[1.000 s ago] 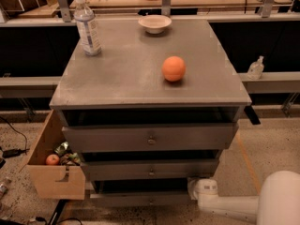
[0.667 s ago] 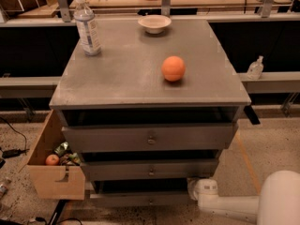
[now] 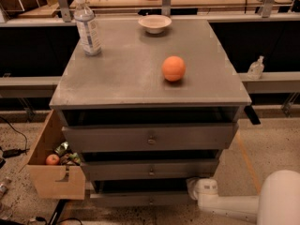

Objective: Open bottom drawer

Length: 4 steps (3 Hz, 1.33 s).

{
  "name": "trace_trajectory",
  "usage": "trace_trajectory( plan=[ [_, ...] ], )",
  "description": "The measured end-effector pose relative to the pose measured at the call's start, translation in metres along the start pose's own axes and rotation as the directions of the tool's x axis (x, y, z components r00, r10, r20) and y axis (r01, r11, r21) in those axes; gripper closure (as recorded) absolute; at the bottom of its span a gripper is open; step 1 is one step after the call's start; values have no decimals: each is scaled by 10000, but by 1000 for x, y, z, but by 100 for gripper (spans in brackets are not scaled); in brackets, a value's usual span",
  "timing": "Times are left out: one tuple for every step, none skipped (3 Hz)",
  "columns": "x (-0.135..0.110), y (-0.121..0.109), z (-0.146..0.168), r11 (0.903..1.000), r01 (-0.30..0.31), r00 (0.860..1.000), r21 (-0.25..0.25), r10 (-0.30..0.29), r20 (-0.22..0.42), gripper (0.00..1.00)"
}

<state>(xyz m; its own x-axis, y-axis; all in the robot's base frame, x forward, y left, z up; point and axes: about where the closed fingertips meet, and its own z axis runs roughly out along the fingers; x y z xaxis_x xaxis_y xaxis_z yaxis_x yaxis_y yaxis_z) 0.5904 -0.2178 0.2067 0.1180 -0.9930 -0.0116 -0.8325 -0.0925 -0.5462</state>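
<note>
A water bottle stood upper left on the worktop, a bowl top centre, an orange mid-frame. A cardboard box sat lower left; the hand, low right.

gripper beside bottom drawer — arm cut off below

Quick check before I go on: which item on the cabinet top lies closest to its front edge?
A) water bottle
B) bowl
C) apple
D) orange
D: the orange lies nearer the front edge than the water bottle and bowl at the back. The gripper is low, by the right end of the bottom drawer.
</note>
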Motion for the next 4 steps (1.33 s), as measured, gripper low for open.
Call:
trace_trajectory(
  plan=[
    [-1, 1, 1, 10000, 0, 10000, -11, 0, 8, 100],
    [-1, 1, 1, 10000, 4, 10000, -17, -4, 6, 100],
    [-2, 15, 0, 9947, 578, 9973, -854, -614, -409, 100],
    [5, 37, -9, 9628, 1658, 9764, -2136, -1906, -1014, 100]
  ],
)
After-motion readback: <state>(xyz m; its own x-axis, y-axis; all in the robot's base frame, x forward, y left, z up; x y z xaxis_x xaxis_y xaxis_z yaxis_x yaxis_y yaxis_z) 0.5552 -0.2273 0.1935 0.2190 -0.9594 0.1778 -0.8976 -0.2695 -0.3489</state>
